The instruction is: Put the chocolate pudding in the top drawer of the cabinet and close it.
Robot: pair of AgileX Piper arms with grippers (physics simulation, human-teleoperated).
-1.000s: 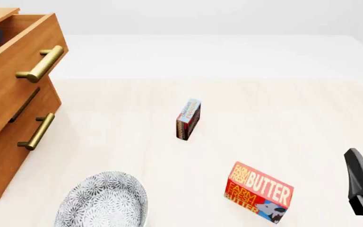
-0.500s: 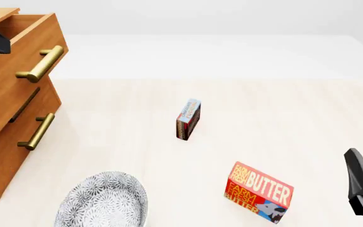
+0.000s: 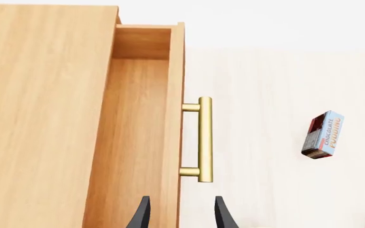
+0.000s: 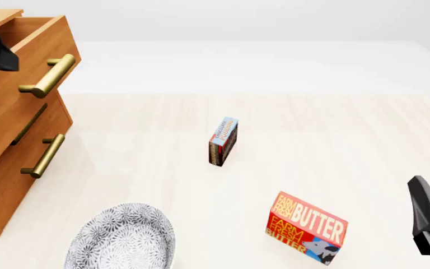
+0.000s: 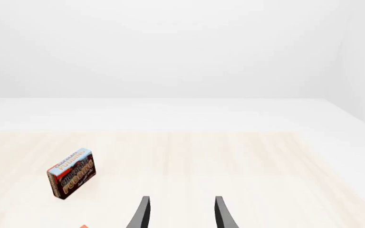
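Above the cabinet at the far left of the table, my left pincer hangs with its two dark fingers apart and nothing between them. They straddle the front wall of the top drawer, which stands pulled out, its wooden inside bare as far as I can see. The drawer's brass handle lies just ahead of my fingertips, not touched by them. From the front, only a dark piece of that arm shows at the cabinet's upper corner. The lower drawer sits below with a like brass bar.

The chocolate pudding stands on edge near the middle of the table, well apart from the cabinet and from both my pincers. Its pale blue part is uppermost and its brown part lower.

My right pincer is low at the near right edge of the table, fingers apart and empty, pointing across the open surface, with the pudding box off to one side ahead of it. A red-orange butter box lies tilted on the table between that pincer and a patterned grey plate, which sits near the front edge below the cabinet.
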